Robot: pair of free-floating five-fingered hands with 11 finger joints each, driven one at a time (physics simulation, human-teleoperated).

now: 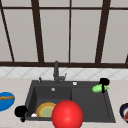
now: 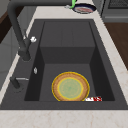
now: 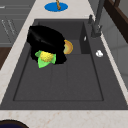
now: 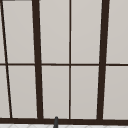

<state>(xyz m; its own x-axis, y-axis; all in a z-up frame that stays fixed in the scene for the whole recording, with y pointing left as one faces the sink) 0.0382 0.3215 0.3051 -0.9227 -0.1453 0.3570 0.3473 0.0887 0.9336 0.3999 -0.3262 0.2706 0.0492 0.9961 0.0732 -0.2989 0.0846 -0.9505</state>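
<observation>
An ear of corn (image 1: 99,88), yellow with green husk, is held by the right robot hand (image 1: 104,81) above the back right corner of the dark sink (image 1: 90,105); in the right side view the fingers of that robot hand (image 3: 47,41) are seen curled over the corn (image 3: 46,57), clamped on it from above, with the husk sticking out below. The left robot hand (image 1: 20,111) hangs at the front left corner of the sink, just over the worktop (image 1: 15,82); whether its fingers are curled or straight cannot be told. A yellow-rimmed plate (image 2: 70,87) lies on the floor of the basin, and a small red and white thing (image 2: 93,99) rests just beside it; a red ball (image 1: 67,115) shows in front of the sink. A blue plate (image 1: 5,100) lies on the worktop at the left, a dark bowl (image 1: 124,112) at the right. The corn is judged to be held mainly by its upper side, so a slip is likely if the grip is loosened; it could then drop onto the drainboard on the right or roll on the worktop; the faucet (image 1: 56,71) could be struck in a careless sweep leftwards.
</observation>
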